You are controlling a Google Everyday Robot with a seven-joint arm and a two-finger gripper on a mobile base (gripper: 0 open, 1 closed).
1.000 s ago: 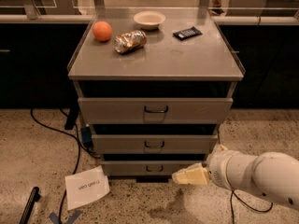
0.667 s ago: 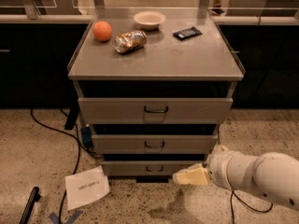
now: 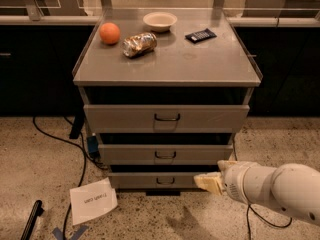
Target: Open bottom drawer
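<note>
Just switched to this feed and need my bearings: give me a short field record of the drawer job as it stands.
target: bottom drawer, lowest of three, not visibly pulled out
handle: dark pull at its centre, nothing gripping it
gripper: gripper low, just right of the pull, level with the drawer front; contact cannot be told
cabinet top: orange, crushed can, bowl, dark packet
floor: paper sheet at front left, cables beside it
</note>
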